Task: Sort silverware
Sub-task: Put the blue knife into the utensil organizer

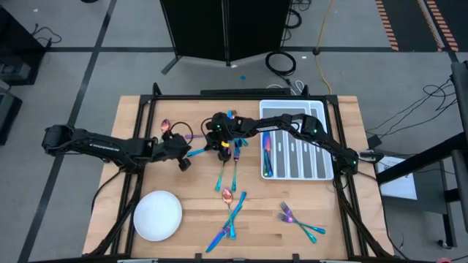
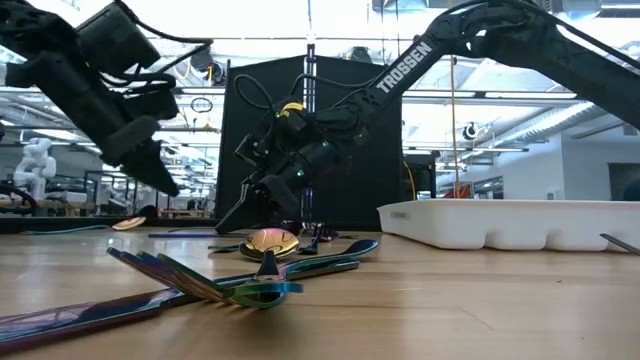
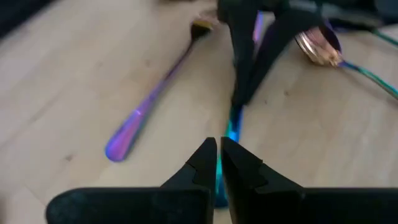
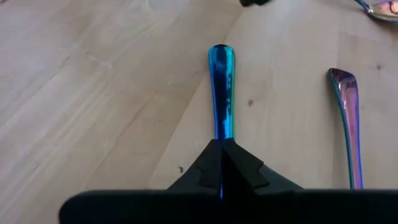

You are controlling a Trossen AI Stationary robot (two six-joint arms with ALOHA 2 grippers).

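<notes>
While loose silverware litters the near desk beside a white plate, a divided tray sits at far right. The right tool is clamped together on a blue handle at desk centre (arm reaching leftward); the left tool, fingers nearly together, hovers above the same blue piece opposite it.
</notes>
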